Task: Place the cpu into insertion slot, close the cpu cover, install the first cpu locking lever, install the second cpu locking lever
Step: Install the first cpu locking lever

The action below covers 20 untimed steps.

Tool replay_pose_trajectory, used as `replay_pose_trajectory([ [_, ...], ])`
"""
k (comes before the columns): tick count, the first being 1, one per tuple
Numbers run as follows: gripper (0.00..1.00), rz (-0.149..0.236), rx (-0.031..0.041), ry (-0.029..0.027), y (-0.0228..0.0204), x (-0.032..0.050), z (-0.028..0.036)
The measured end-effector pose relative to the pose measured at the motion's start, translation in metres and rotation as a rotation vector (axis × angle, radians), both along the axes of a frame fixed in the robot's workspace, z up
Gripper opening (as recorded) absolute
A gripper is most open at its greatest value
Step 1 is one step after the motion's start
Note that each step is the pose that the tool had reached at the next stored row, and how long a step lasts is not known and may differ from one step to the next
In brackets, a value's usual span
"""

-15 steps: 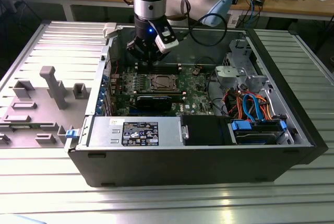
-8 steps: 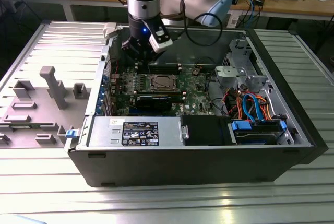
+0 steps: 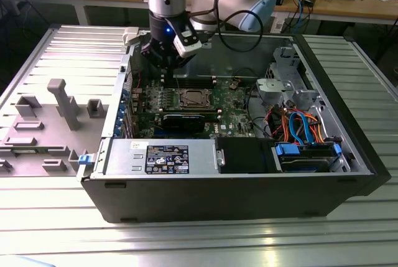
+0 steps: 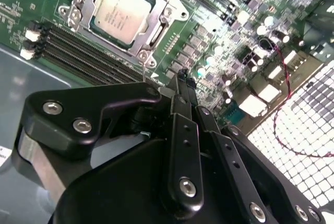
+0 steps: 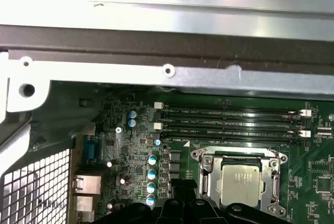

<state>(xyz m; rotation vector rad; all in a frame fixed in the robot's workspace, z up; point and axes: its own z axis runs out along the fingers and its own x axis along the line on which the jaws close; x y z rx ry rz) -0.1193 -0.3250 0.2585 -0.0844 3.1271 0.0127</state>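
One ribbed metal desk (image 3: 56, 229) carries an open computer case (image 3: 217, 195), with its green motherboard (image 3: 235, 104) facing up. Toward the exterior view's left of the board, the arm's black fingers (image 3: 160, 60) (image 4: 182, 130) hang above it, clenched together with nothing between them. They are near the insertion slot (image 3: 191, 98) (image 4: 70, 12) but clear of it. The cpu cover (image 4: 155, 32) (image 5: 272, 185) lies flat on the slot, framing the cpu (image 4: 117, 14) (image 5: 240, 182), which sits in the slot with its silvery face up.
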Motion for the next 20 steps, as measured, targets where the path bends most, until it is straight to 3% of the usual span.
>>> replay_pose_trajectory([
  [4,0.11,0.0,0.0015,0.0001,0.0088,-0.0003,0.0],
  [6,0.11,0.0,0.0041,0.0001,0.0112,-0.0004,0.0],
  [8,0.11,0.0,0.0114,0.0002,0.013,-0.0007,0.0001],
  [10,0.11,0.0,0.0263,-0.0001,0.0146,-0.0009,-0.0001],
  [20,0.11,0.0,0.0266,0.0001,0.0146,0.0013,0.0],
])
